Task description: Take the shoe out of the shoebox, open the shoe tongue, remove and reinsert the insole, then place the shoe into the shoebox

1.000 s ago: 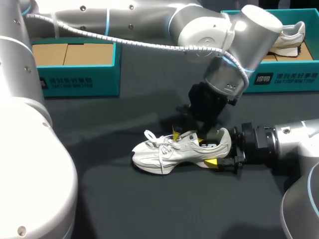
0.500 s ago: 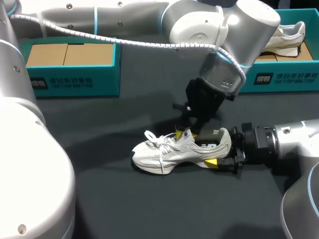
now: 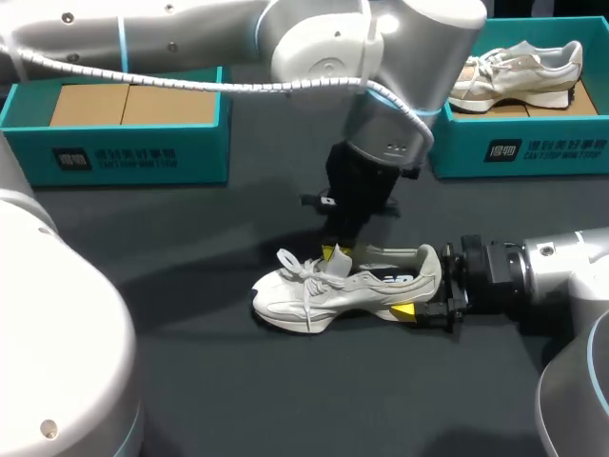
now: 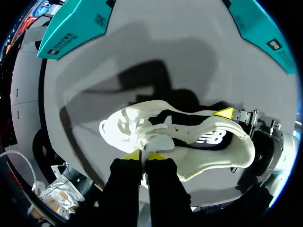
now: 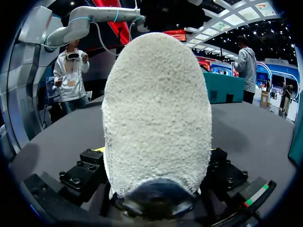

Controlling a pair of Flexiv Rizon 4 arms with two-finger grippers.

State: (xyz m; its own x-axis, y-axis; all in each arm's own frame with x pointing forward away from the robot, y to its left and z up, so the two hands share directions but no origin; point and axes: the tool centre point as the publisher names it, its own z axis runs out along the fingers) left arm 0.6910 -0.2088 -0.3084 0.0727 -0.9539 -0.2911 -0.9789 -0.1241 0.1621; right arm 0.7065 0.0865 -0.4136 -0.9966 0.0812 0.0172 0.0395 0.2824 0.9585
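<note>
left fingers [image 4: 133, 155]: nearly together, pinching the tongue [image 4: 157, 142]
right fingers [image 3: 402, 310]: clamping the heel from both sides
shoe [image 3: 333, 290]: sitting on the surface [image 3: 238, 381], toe pointing to my left, well apart from the shoebox [image 3: 143, 157]

robot lab or demo bench, judged by table alone. two heavy grey-white jointed arms share one table [image 3: 238, 381]: left arm [image 3: 190, 29] with white ribbed cable [image 3: 228, 87] strung along it, right arm [image 3: 561, 271] lying low at table edge. plain dark grey tabletop. props set out like test kit: matching teal shoeboxes, left shoebox [image 3: 124, 157] with bare cardboard floor, right shoebox [image 3: 533, 148] with beige shoe [image 3: 519, 71]; white shoe [image 3: 347, 286] on tabletop between arms.
</note>
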